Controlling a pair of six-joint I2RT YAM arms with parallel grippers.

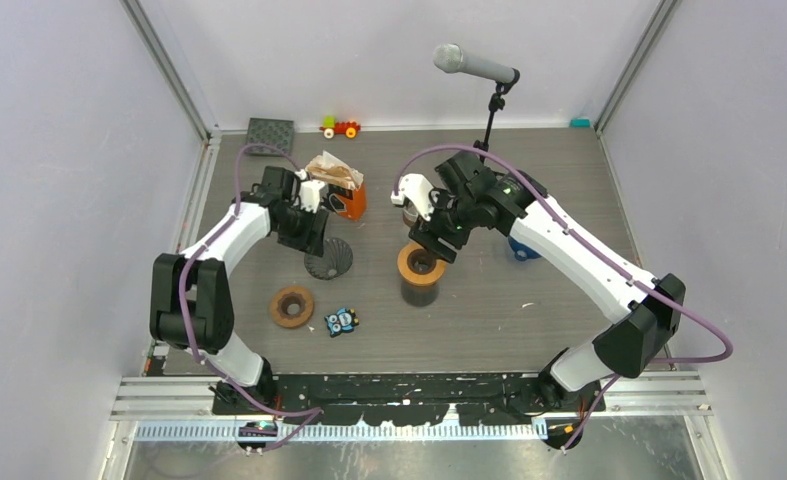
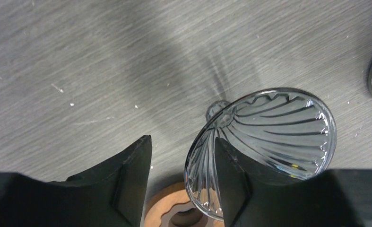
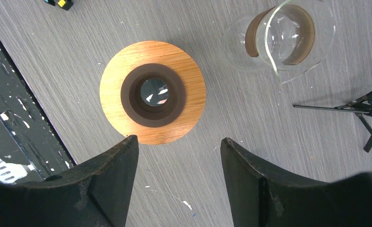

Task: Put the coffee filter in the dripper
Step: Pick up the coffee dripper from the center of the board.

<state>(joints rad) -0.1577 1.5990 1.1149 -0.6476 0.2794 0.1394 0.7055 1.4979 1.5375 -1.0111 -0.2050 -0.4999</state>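
The dripper (image 2: pixel 278 127) is a clear ribbed glass cone that lies tilted on the table, left of centre (image 1: pixel 328 258). My left gripper (image 2: pixel 183 139) straddles its rim, with the right finger (image 2: pixel 231 179) inside the cone and the left finger (image 2: pixel 132 179) outside, a gap away from the glass. The gripper is open and holds nothing. The brown paper coffee filter (image 1: pixel 332 168) sticks out of an orange pack (image 1: pixel 349 203) just behind the left gripper (image 1: pixel 314 238). My right gripper (image 3: pixel 179 138) is open and empty. It hovers by a wooden-topped stand (image 3: pixel 152 92).
A wooden ring (image 1: pixel 292 305) lies near the dripper, partly under its rim in the left wrist view (image 2: pixel 167 208). A glass carafe (image 3: pixel 288 38) stands beyond the stand (image 1: pixel 421 272). A microphone stand (image 1: pixel 489 115), a blue object (image 1: pixel 522 248) and a small toy (image 1: pixel 341 321) are also on the table.
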